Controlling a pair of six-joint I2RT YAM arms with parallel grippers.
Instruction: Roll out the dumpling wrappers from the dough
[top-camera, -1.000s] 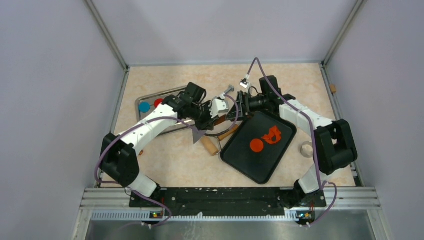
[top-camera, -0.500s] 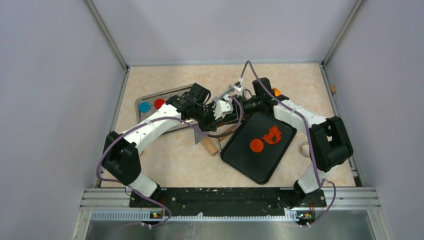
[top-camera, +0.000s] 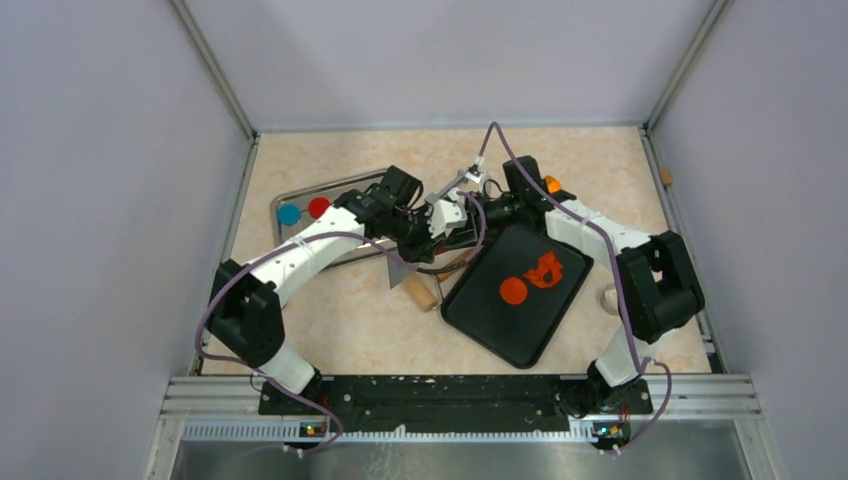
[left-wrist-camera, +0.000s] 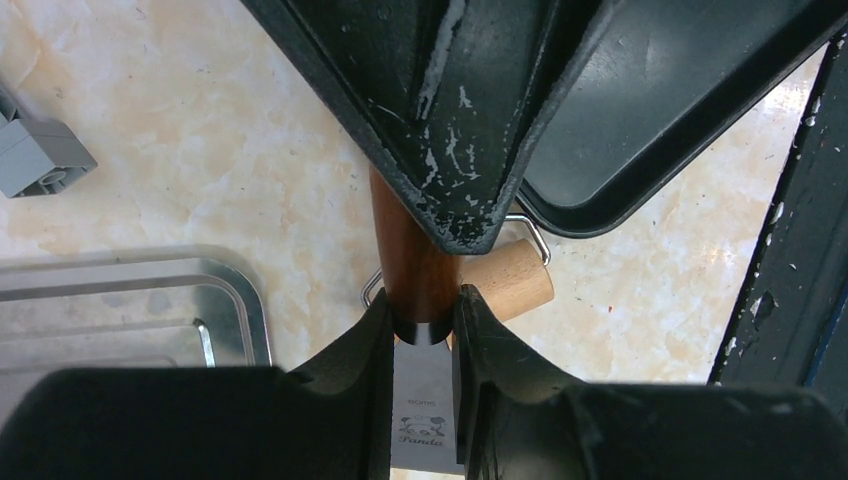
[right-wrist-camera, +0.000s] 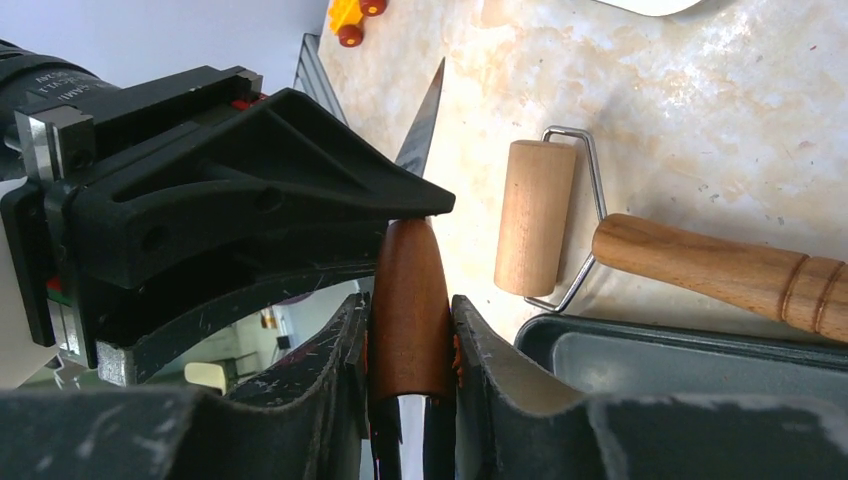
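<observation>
1. Left gripper (left-wrist-camera: 420, 322): the fingers pinch the brown wooden handle of a spatula (left-wrist-camera: 412, 250), right where the handle meets the metal blade.
2. Right gripper (right-wrist-camera: 410, 335): the fingers are pressed against both sides of the same handle at its rounded end, facing the left gripper. The two meet above the table, between the two trays.
3. Table (top-camera: 350, 320): beige marbled top, carrying everything listed below.
4. Black tray (top-camera: 500, 335): lies askew, right of centre, with its far corner close under the grippers.
5. Metal tray (left-wrist-camera: 120, 310): sits at the left rear, partly hidden by the left arm.
6. Rolling pin (right-wrist-camera: 535, 215): lies flat on the table just beside the left edge of the black tray. It has a pale wooden roller in a wire frame and a darker turned handle.
7. Dough (top-camera: 547, 268): a ragged orange-red sheet lying inside the black tray, toward its far side.
8. Red wrapper (top-camera: 513, 291): a neat round disc on the black tray, close beside the dough. Whether the two touch cannot be told.
9. Blue wrapper (top-camera: 289, 213) and second red wrapper (top-camera: 319, 207): lie side by side on the metal tray, at its left end.
</observation>
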